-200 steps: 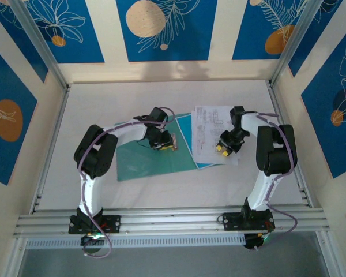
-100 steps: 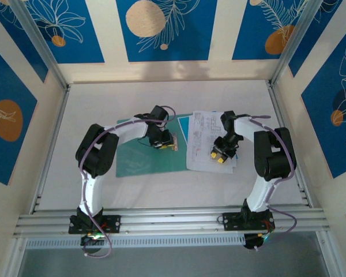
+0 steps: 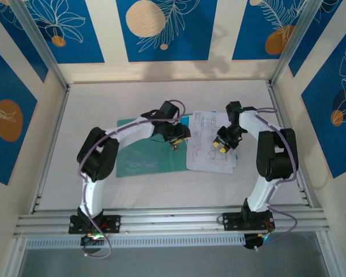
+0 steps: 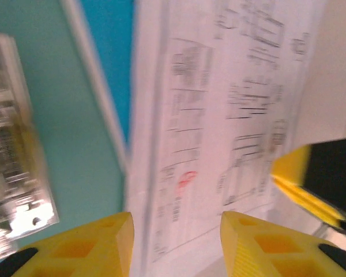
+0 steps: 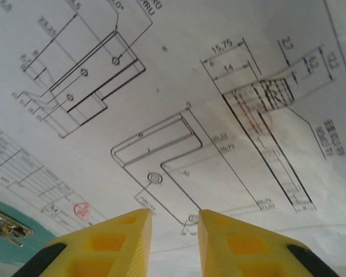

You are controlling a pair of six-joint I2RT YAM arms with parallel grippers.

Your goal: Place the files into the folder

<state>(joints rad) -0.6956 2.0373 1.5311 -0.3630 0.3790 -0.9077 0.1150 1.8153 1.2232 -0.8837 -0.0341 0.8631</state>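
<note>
On the table, the left hand hovers spread where the folder meets the files; the right hand, fingers slightly apart, hangs over those sheets.

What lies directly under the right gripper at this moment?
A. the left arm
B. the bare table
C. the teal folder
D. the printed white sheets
D, since the right gripper sits over the printed white sheets, and its wrist view shows their print right beneath it.
</note>
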